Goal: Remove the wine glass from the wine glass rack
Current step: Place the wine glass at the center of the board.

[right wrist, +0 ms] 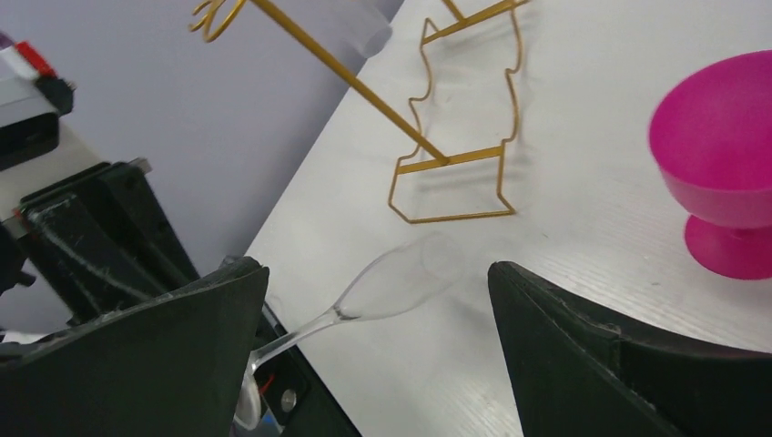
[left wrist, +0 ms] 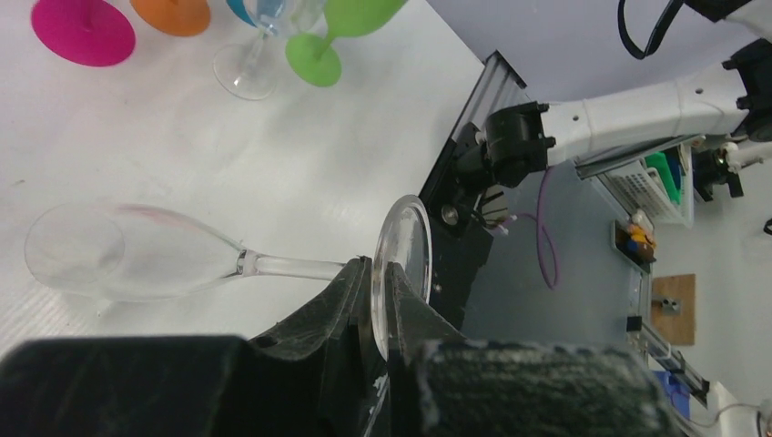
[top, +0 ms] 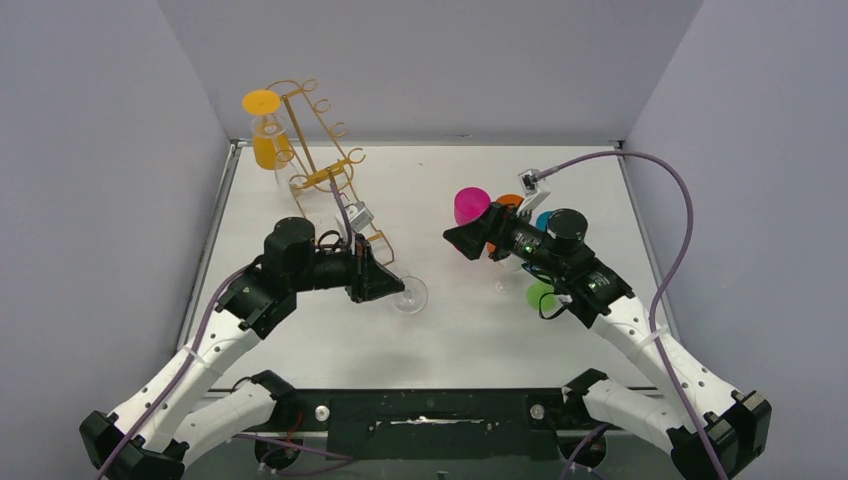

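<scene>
My left gripper (top: 393,284) (left wrist: 380,269) is shut on the round foot of a clear wine glass (top: 410,296) (left wrist: 127,250). The glass lies sideways high over the table, its stem and bowl pointing away from the jaws, clear of the rack. In the right wrist view the same wine glass (right wrist: 405,282) shows beyond my open right gripper (right wrist: 375,273) (top: 462,238), which holds nothing. The gold wire wine glass rack (top: 320,150) (right wrist: 455,173) stands at the back left. An orange-yellow glass (top: 265,130) hangs from it upside down.
A magenta glass (top: 471,205) (right wrist: 728,164) (left wrist: 82,27), an orange one (top: 508,203), a blue one (top: 545,218), a green one (top: 541,295) (left wrist: 314,55) and a clear one (left wrist: 246,68) cluster around the right arm. Grey walls close in the table (top: 440,350) on three sides.
</scene>
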Action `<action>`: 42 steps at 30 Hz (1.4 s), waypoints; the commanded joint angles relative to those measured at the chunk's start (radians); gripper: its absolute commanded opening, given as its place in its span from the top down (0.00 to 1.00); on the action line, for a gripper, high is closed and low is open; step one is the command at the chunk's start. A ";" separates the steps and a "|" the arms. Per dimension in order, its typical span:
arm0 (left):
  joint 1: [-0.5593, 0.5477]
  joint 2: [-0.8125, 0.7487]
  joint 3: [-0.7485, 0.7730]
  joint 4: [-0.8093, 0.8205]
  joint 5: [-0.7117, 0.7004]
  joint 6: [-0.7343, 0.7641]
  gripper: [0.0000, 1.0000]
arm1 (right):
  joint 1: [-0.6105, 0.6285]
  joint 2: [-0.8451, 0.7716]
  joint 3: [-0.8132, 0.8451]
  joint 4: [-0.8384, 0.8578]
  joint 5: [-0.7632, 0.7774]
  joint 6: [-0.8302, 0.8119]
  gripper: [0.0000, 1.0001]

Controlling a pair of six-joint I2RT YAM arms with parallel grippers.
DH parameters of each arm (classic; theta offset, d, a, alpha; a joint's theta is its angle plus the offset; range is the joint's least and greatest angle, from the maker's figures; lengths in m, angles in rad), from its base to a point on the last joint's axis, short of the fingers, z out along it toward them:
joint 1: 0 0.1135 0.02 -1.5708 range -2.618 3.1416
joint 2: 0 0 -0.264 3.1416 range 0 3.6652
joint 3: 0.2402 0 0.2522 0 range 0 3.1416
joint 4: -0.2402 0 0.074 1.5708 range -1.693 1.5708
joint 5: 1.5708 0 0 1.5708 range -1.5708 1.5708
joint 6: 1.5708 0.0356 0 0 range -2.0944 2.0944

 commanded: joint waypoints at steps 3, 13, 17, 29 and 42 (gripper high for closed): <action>-0.015 0.006 0.008 0.164 -0.078 -0.019 1.00 | 0.014 0.032 0.012 0.147 -0.283 -0.025 0.08; -0.018 -0.017 -0.037 0.271 -0.053 -0.092 1.00 | 0.162 0.180 0.140 0.026 -0.343 -0.129 0.29; -0.022 -0.016 -0.026 0.263 -0.063 -0.101 1.00 | 0.171 0.203 0.153 0.035 -0.343 -0.118 0.47; -0.023 -0.042 -0.015 0.232 -0.085 -0.088 1.00 | 0.169 0.176 0.117 0.094 -0.397 -0.099 0.71; -0.023 -0.068 -0.015 0.261 -0.074 -0.112 1.00 | 0.168 0.201 0.115 0.136 -0.473 -0.081 0.84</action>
